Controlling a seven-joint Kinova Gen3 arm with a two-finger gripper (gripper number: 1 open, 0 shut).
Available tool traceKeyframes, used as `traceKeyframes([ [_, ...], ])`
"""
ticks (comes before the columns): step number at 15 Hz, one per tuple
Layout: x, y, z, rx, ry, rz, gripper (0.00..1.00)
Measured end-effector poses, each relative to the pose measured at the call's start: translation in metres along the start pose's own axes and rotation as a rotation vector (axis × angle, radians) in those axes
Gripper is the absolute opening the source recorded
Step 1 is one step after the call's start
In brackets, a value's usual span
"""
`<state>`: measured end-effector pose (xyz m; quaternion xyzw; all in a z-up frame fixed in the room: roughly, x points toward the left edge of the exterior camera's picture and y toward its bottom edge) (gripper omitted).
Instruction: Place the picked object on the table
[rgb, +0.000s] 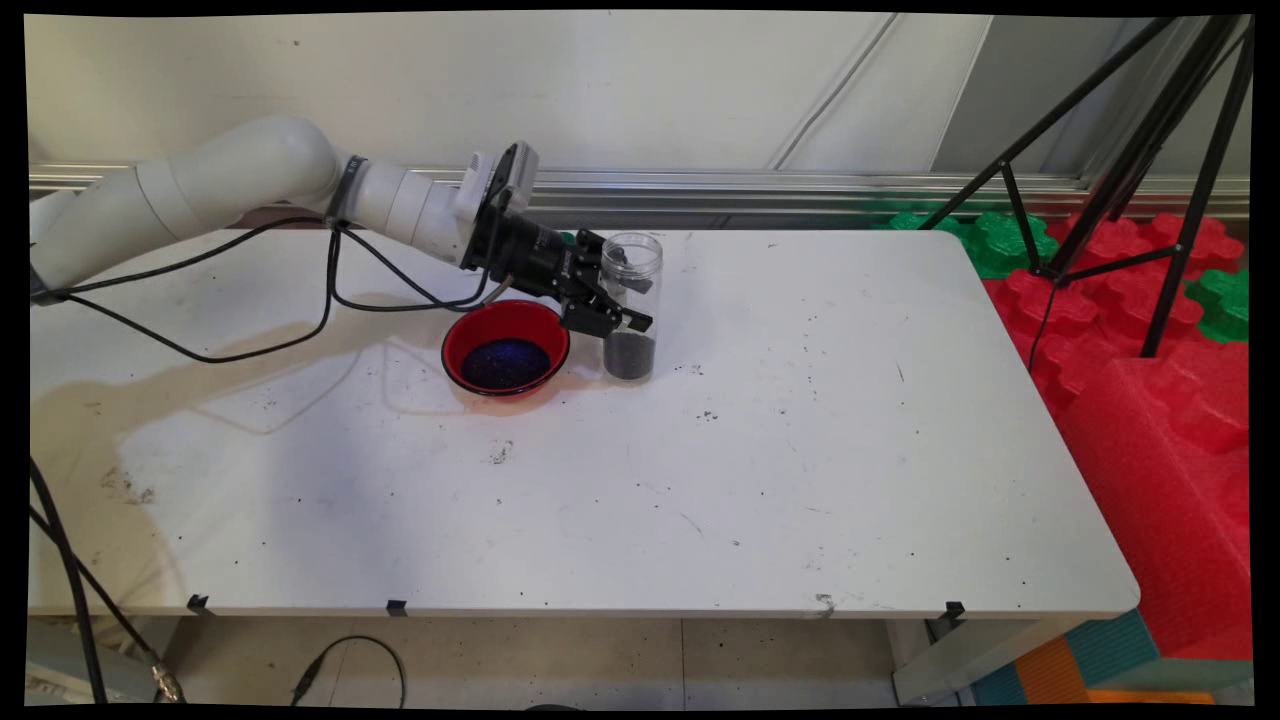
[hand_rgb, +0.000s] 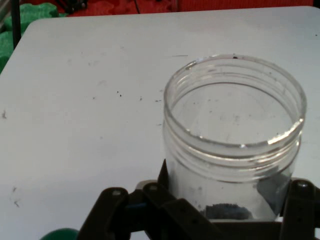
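Two views: hand view first, then main view.
Main view, arm: reaches in from the left, low over the table (rgb: 800, 480).
Main view, gripper (rgb: 622, 300): fingers sit on either side of the clear jar (rgb: 631, 305), closed against its wall.
Main view, clear jar: upright, uncapped, dark granules in its lower part, standing near the table's far edge.
Main view, red bowl (rgb: 506, 348): just left of the jar, dark granules inside.
Main view, surroundings: black tripod (rgb: 1130, 170) and red foam blocks (rgb: 1160, 400) right of the table.
Hand view, clear jar (hand_rgb: 234, 145): open mouth faces the camera, dark granules at the bottom.
Hand view, gripper (hand_rgb: 225, 205): black fingers (hand_rgb: 300, 210) flank the jar's wall.
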<state>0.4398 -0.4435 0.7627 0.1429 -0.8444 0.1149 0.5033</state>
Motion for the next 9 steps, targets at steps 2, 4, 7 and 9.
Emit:
traceKeyframes([
  [2,-0.002,-0.0006,0.0011,0.001,-0.005,-0.001,0.0],
  [4,-0.003,-0.001,0.0015,0.001,-0.007,-0.002,0.0],
  [7,-0.0039,-0.001,0.0019,0.0,-0.008,-0.005,0.0],
  [9,-0.0042,0.0,0.0015,-0.004,-0.007,-0.01,1.0],
])
